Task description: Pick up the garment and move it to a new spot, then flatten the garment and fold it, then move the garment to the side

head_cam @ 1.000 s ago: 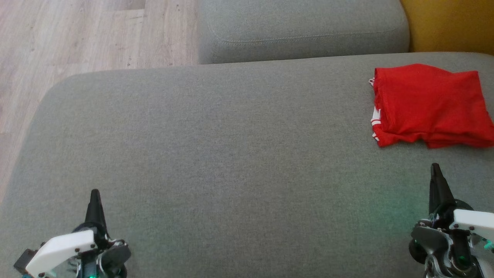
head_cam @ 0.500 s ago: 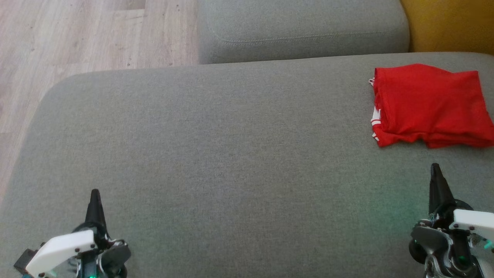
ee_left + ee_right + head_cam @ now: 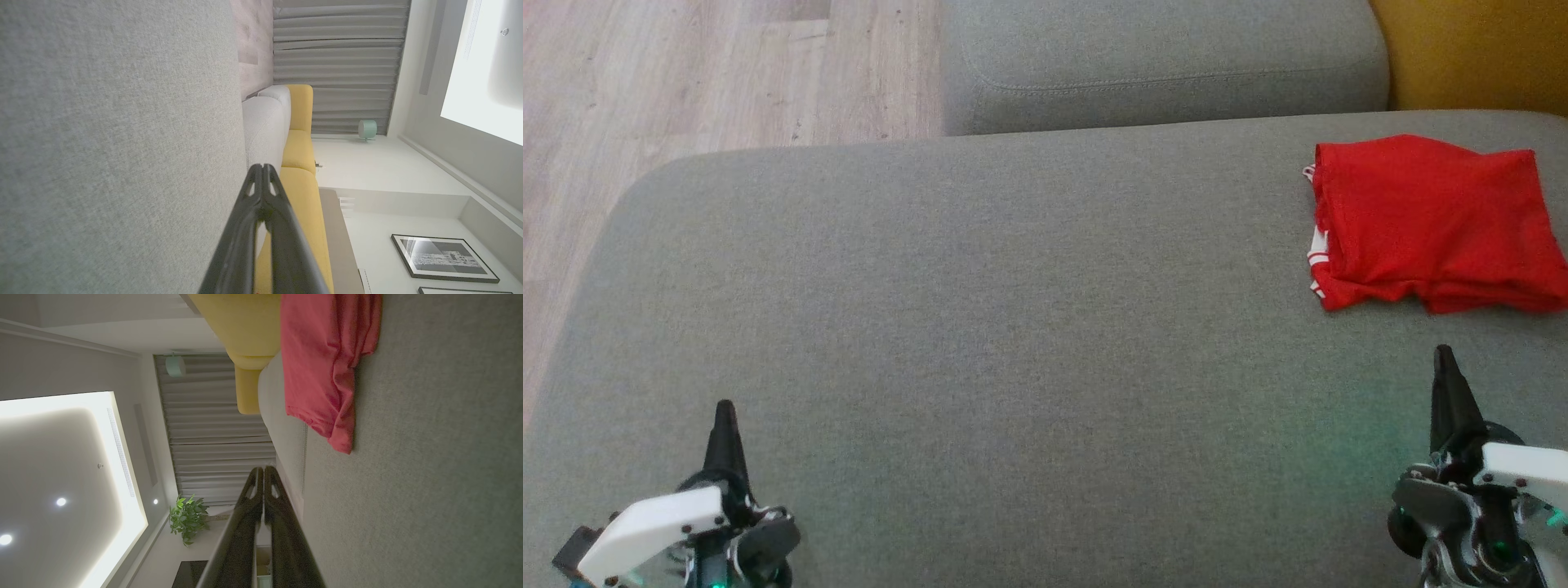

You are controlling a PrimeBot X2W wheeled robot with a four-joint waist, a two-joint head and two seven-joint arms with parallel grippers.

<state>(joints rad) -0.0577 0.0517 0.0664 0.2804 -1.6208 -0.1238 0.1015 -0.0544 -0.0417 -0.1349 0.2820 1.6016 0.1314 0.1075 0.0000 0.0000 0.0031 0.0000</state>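
The garment (image 3: 1433,224) is red with white trim, folded into a neat rectangle at the far right of the grey sofa seat (image 3: 1013,327). In the right wrist view the garment (image 3: 327,363) lies ahead of the fingers, apart from them. My right gripper (image 3: 1444,355) hovers just below the garment in the head view, shut and empty; its fingers (image 3: 249,522) press together. My left gripper (image 3: 723,408) is at the lower left, far from the garment, shut with nothing held, its fingers (image 3: 249,220) closed together.
A grey back cushion (image 3: 1160,61) sits behind the seat. A yellow cushion (image 3: 1478,53) is at the top right. Wooden floor (image 3: 686,73) lies beyond the seat's left and far edges. Bare grey seat stretches between the two grippers.
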